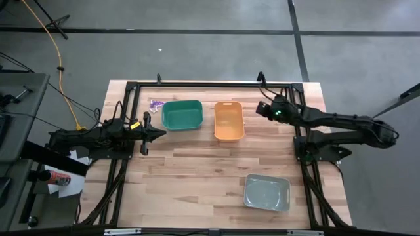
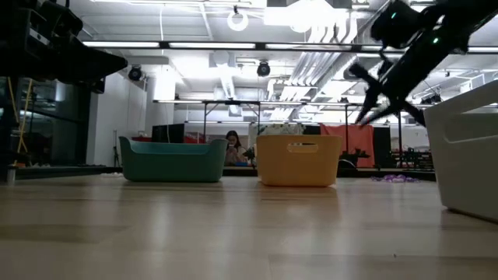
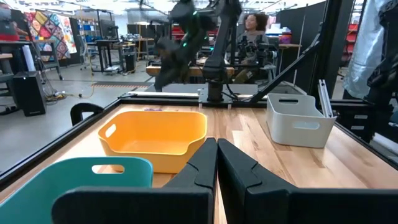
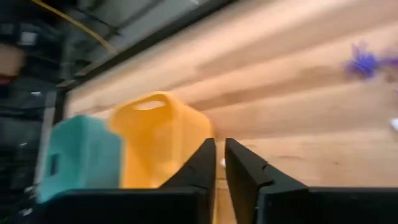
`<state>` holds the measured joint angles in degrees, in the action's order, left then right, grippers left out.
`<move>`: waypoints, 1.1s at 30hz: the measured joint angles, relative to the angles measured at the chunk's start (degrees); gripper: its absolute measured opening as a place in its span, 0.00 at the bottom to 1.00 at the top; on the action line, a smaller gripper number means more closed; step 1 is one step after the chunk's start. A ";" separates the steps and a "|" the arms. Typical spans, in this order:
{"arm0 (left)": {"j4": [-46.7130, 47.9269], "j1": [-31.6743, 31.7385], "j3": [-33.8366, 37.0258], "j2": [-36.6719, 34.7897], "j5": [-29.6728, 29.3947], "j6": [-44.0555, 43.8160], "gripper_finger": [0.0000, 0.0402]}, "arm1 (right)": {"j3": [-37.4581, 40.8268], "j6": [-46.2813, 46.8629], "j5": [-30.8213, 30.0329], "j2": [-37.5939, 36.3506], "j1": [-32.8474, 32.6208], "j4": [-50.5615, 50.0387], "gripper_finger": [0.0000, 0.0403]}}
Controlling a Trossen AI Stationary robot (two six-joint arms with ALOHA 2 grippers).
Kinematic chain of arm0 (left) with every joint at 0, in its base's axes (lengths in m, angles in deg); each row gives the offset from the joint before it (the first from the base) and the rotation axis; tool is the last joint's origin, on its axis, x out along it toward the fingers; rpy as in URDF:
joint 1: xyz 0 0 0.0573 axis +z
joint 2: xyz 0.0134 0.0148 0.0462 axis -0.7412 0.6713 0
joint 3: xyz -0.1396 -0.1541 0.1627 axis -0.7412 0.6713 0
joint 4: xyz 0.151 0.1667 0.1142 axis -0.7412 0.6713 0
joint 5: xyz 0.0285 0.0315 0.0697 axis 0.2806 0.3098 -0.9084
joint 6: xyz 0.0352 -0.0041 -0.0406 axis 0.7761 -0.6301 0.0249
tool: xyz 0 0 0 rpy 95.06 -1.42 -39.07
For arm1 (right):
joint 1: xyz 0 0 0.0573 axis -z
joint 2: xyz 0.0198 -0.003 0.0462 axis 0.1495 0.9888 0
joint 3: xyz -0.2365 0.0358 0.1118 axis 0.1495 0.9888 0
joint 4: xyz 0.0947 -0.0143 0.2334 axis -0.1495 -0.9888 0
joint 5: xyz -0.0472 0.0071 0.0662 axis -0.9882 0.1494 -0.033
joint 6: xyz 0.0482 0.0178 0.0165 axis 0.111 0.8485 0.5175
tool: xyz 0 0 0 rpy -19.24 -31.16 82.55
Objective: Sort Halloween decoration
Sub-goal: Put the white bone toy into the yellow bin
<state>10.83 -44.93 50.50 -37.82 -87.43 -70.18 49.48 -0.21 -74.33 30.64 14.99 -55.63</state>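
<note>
No brand, label or writing can be read on any bin. The Halloween decoration [image 1: 155,105], small purple trinkets, lies on the bench [image 1: 197,170] left of the green bin [image 1: 182,115]. Left gripper [image 1: 159,133], jaws shut and empty, sits near that bin. Right gripper [image 1: 258,109], jaws narrowly parted and empty, hangs right of the orange bin [image 1: 229,120]. The grey bin [image 1: 267,193] stands near-right.

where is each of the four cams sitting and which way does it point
High view: above the table, looking straight down; both dark arms show, left gripper by the green plastic bin, right gripper beside the orange plastic bin.
Low view: at table-top height, looking level across into the room; both arms enter from above.
Left wrist view: on the left arm, facing the orange bin and grey plastic bin; its own shut fingers show.
Right wrist view: on the right arm, looking down at the tabletop and purple trinkets; own fingers show.
Shared: all four see the orange bin.
</note>
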 joint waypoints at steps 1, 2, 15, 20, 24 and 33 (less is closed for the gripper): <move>0.00 -0.01 0.00 0.00 0.00 0.00 0.00 | 0.00 1.09 0.73 1.46 0.96 -0.59 0.14; 0.00 0.02 0.01 0.00 0.00 0.00 0.00 | 0.00 2.32 1.16 2.73 1.88 -1.55 0.17; 0.00 0.02 0.00 -0.01 0.00 0.00 0.00 | -0.05 17.22 3.90 11.83 14.56 -9.48 0.28; 0.00 -0.01 -0.02 0.00 0.00 0.00 0.00 | -0.07 20.83 4.71 15.31 18.13 -9.97 0.28; 0.02 0.02 0.01 0.00 0.00 -0.01 0.00 | -0.07 23.16 5.37 17.50 19.40 -9.95 0.28; 0.02 0.02 0.01 0.00 0.00 0.00 0.00 | -0.35 24.74 7.53 21.45 19.98 -8.75 0.28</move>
<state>10.84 -44.91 50.51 -37.82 -87.43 -70.18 49.13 24.52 -66.79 52.09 34.97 -64.37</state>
